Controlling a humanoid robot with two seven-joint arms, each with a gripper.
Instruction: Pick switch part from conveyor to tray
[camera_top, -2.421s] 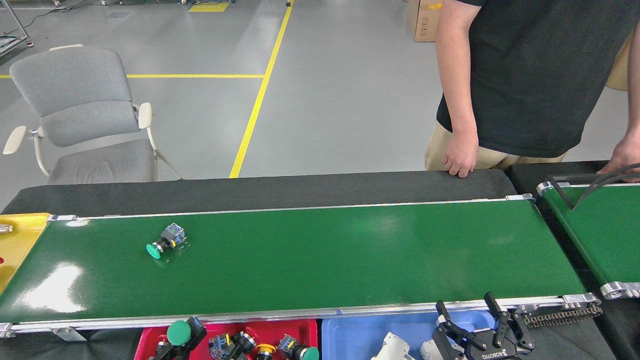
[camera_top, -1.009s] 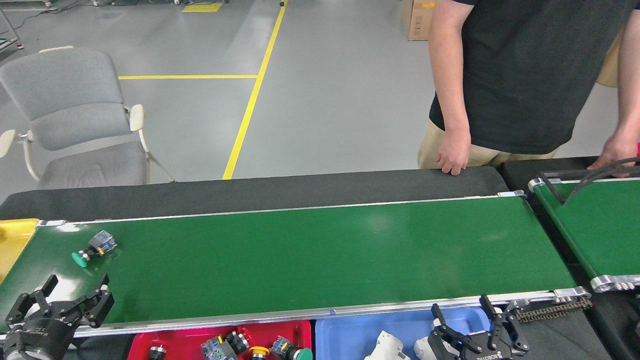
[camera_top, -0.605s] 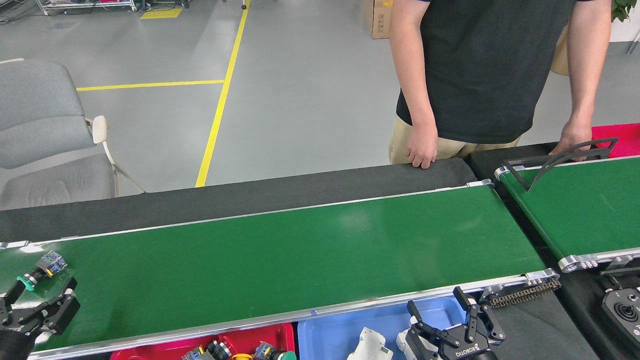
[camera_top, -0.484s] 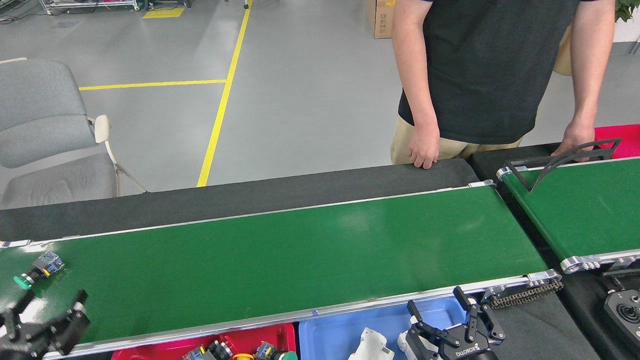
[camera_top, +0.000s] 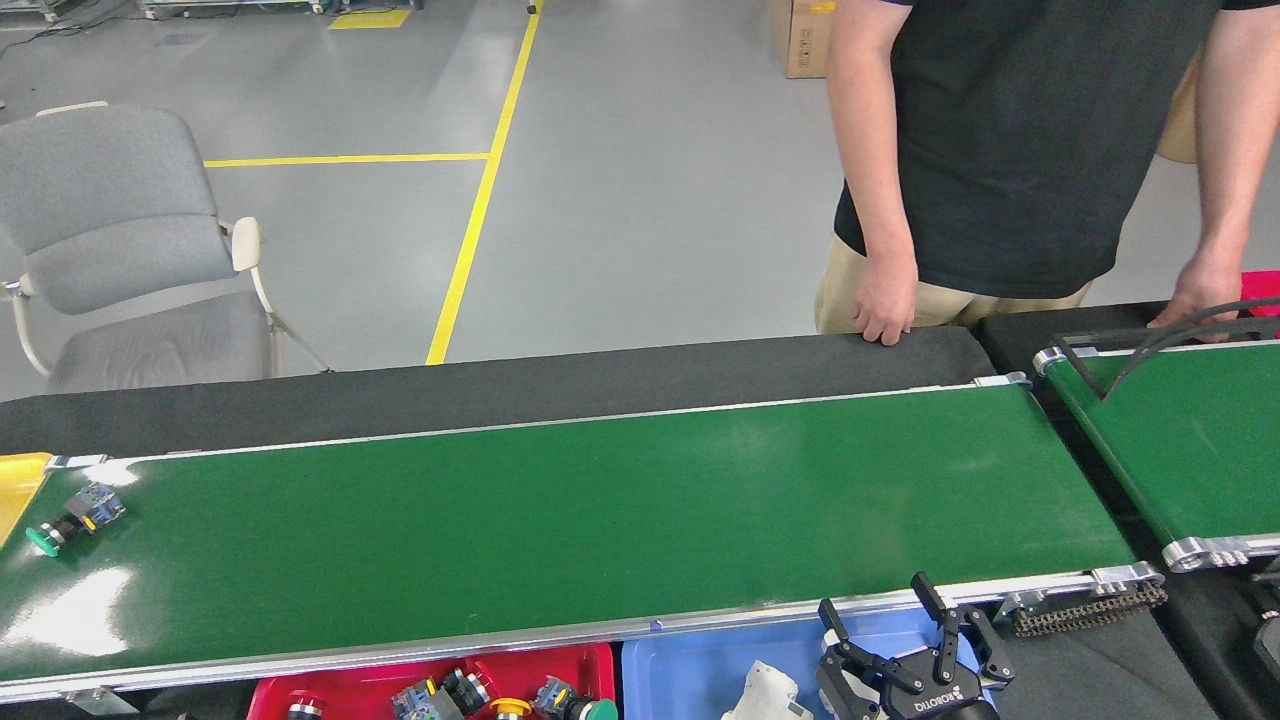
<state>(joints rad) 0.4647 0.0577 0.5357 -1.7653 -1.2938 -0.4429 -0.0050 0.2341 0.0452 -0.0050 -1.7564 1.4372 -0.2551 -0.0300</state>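
The only readable text is the brand "ROBOTIQ", in white letters, upside down in this view, on the black body of the right gripper (camera_top: 905, 620), just below its spread fingers. A cardboard box (camera_top: 806, 37), far beyond the gripper, carries dark print too small to read.

Single head view looks forward and down across the conveyor (camera_top: 560, 520).

Your right gripper (camera_top: 905, 642) sits at the bottom edge of the frame, right of centre, jaws spread apart and pointing upward, nothing between them. Your left arm and gripper lie outside the frame.
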